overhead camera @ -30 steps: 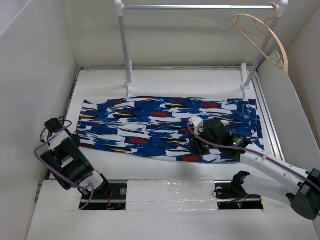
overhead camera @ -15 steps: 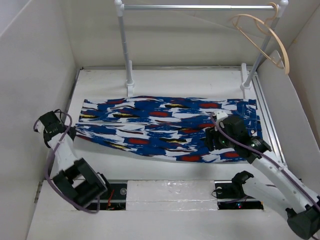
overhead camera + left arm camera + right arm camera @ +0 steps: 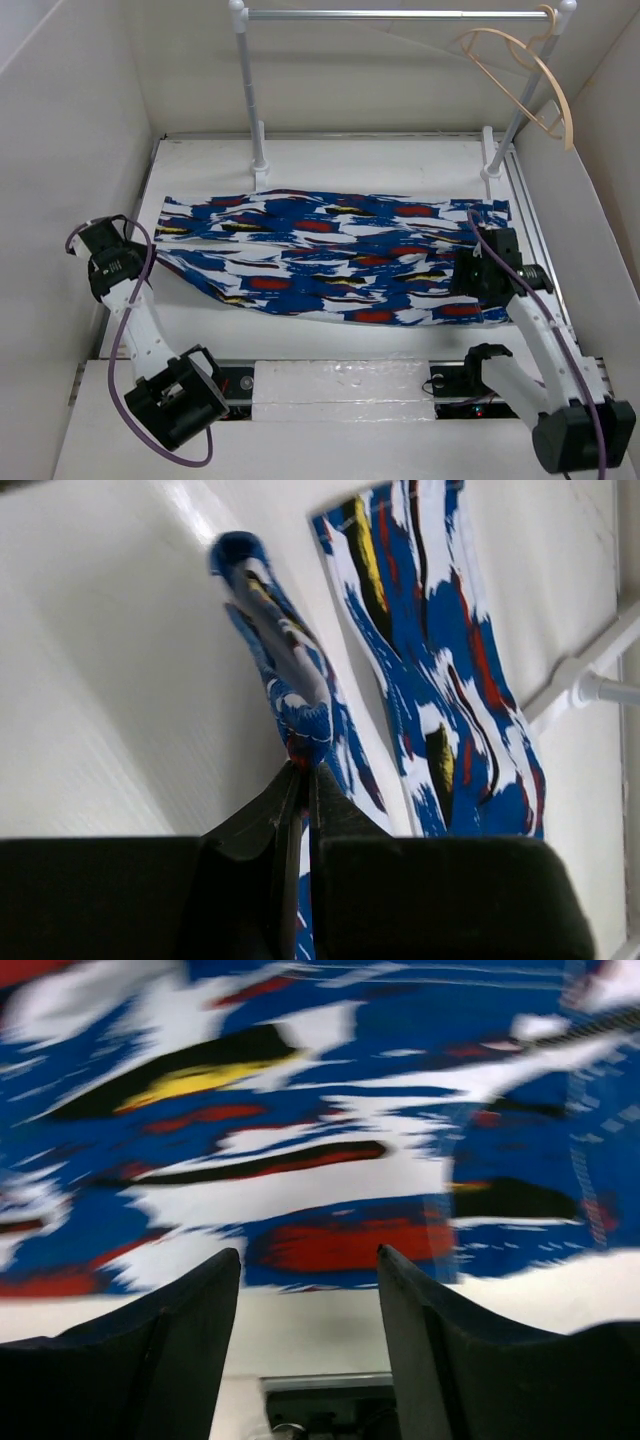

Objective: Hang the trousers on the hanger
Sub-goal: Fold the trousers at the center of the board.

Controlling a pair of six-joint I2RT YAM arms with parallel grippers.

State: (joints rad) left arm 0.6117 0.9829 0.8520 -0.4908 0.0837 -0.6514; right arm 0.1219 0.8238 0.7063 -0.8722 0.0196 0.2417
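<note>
Top external view, changes since a second ago: we find the right hand (image 3: pixel 482 276) no longer over the middle of the trousers (image 3: pixel 330 255). It has travelled to their right end and now sits above the near corner there. The left hand (image 3: pixel 112 262) has gone from open to closed, and its arm has stretched out from a folded pose. The hem corner nearest it is now drawn slightly toward it.

Left hand (image 3: pixel 300 772), state: jaws pressed fully together on a narrow raised fold of the trousers (image 3: pixel 450 660). The fold stands up from the white surface (image 3: pixel 110 680) just ahead of the fingertips, and the rest of the leg runs away beyond and to one side.

Right hand (image 3: pixel 308 1255), state: jaws well apart, nothing between them. The trousers (image 3: pixel 300 1110) lie flat directly ahead of and beneath the fingers, with their near edge just at the fingertips.

Trousers, appearance: bright blue fabric with white, red, black and yellow brush streaks. We see them spread long and flat across the surface (image 3: pixel 350 165), spanning from one hand to the other, with the left end slightly rumpled.

Hanger (image 3: pixel 530 80): pale wood, hooked on the right end of the metal rail (image 3: pixel 350 14), well beyond and above the right hand.
</note>
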